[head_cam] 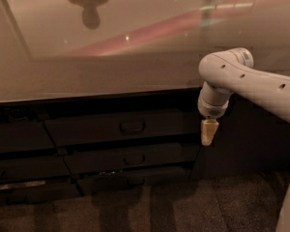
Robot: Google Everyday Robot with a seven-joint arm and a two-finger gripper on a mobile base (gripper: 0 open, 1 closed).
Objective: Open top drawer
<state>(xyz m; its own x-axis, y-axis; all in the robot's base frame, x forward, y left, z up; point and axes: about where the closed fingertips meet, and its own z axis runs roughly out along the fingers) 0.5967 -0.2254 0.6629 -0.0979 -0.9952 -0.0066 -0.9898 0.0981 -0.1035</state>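
Note:
The top drawer (96, 127) is a wide dark front just under the counter edge, with a small dark D-shaped pull (132, 127) at its centre. It sits flush with the cabinet. My gripper (208, 132) hangs from the white arm (241, 79) at the right, pointing down, level with the drawer's right end and to the right of the pull. Its pale fingers are wide apart and hold nothing.
A glossy counter top (111, 57) spans the upper half of the view. Two shorter drawers (130, 159) lie below the top one. Dark fronts (19, 139) stand at the left. A dark speckled floor (183, 207) lies in front.

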